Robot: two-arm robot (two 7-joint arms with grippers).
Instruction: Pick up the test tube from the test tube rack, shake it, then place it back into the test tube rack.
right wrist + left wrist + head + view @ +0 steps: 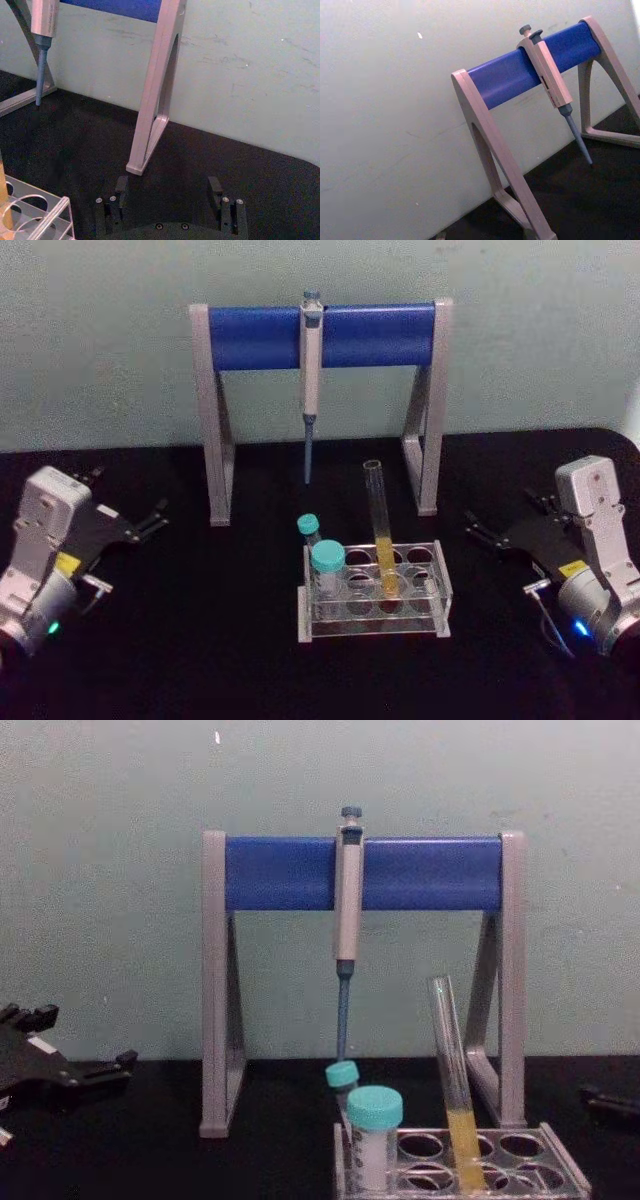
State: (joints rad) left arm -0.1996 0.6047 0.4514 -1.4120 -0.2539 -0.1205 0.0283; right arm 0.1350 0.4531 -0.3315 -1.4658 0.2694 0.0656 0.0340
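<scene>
We are seeing the long slim clear glass test tube (381, 540) with yellow liquid leaning slightly in a hole of the low translucent grey plastic test tube rack (375, 613) at the lower centre of the head view, beside two teal-capped tubes (327, 570). Our left gripper (152, 520) is resting at the left edge, fingers parted and holding nothing. Our right gripper (482, 532) is sitting at the right edge, its fingers (121, 186) spread wide and gripping nothing. The grey-and-blue pipette stand (320, 336) is standing behind, carrying a grey-blue pipette (310, 380).
</scene>
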